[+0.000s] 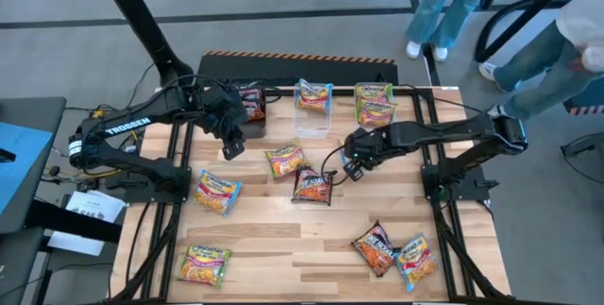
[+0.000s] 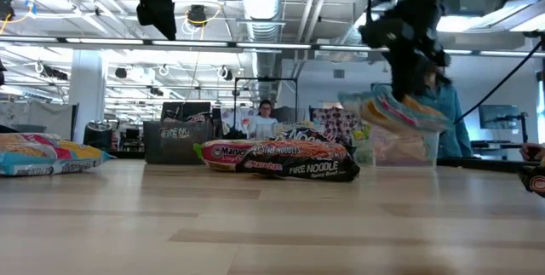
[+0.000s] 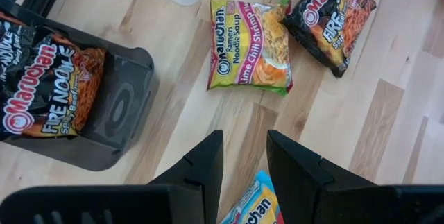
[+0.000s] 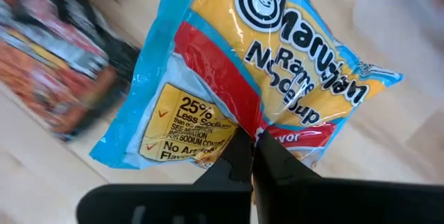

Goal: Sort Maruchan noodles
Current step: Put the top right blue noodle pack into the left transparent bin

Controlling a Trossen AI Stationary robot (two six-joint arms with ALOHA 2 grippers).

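Right gripper: I see its fingers pinched tight on the edge of a blue-edged packet, which hangs tilted off the table; in the high view this gripper sits mid-table, near the dark packet.
Left gripper: fingers partly apart, nothing between them; I read it hovering over bare wood near the black tray.
Black tray: back left of the table, holding a dark Fire Noodle packet.
Clear tub, middle: one blue-edged packet inside.
Clear tub, right: green/yellow-edged packets inside; I cannot tell how many.
Lime chili shrimp packet: flat on the wood, centre table, just beside the dark packet.
Loose packets, left side: blue-edged one mid-left, green-edged one at the front corner.
Loose packets, front right: dark one touching a blue-edged one.
Table: light wooden planks.
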